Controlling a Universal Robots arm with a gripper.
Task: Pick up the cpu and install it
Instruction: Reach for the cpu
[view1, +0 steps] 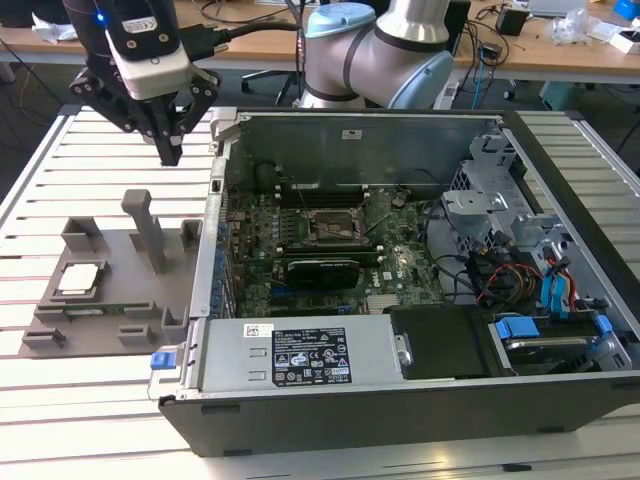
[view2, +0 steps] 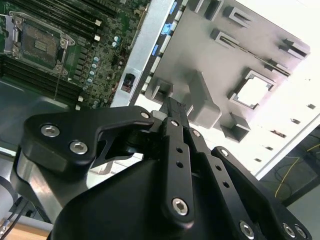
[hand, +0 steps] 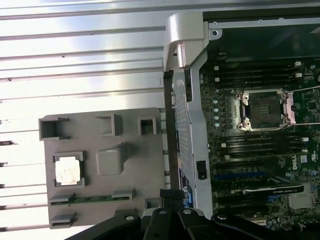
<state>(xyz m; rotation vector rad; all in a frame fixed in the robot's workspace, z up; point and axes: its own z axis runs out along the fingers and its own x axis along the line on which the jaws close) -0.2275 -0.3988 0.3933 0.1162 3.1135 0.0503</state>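
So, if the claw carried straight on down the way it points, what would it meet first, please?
Probably the gray holder tray, at its edge beside the computer case, not the cpu; depth is unclear.

The arm (view1: 400, 45) reaches across to the exterior view's left, wrist bent so the black claw (view1: 170, 153) points straight down; its fingers (view2: 175, 135) meet at the tips, gripping nothing. The claw hangs in the air, touching nothing.

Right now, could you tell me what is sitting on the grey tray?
The cpu lies in a square recess, a green memory stick alongside. Whatever is beneath the cpu is covered.
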